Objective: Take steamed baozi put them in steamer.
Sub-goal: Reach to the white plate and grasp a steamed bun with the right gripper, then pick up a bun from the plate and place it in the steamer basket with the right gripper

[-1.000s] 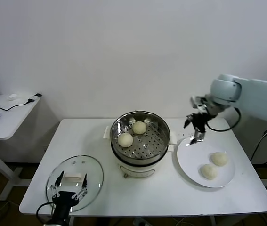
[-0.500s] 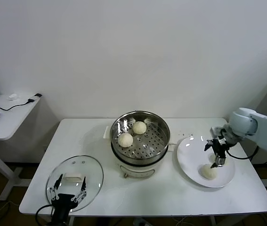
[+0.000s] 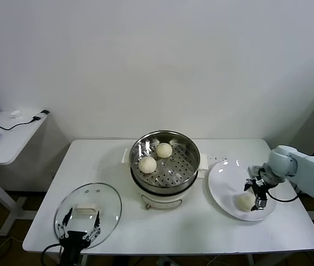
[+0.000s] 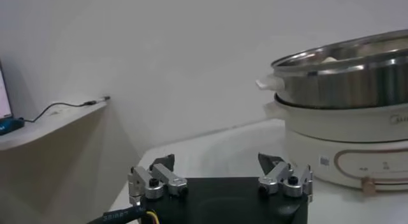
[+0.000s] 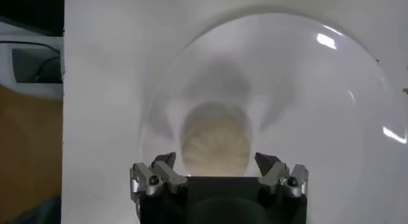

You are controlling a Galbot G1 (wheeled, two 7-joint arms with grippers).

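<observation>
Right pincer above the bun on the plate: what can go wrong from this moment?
1. The right pincer, open, straddles one baozi on the white plate. Closing too hard may squash the soft dough.
2. The other plate bun is hidden in the head view, probably behind the arm, so a sideways move might knock it.
3. The steamer has a raised steel rim; a low carry could hit it. Two buns already lie inside, so drop into free space.

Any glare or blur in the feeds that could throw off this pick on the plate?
Right wrist view: the round cream-white bun under the open right tool is soft and smeared, with bright glare spots on the flat white plate. Head view: sharp, and the shiny steel steamer throws reflections off its inner wall. Left wrist view: clear, with the parked left tool open.
</observation>
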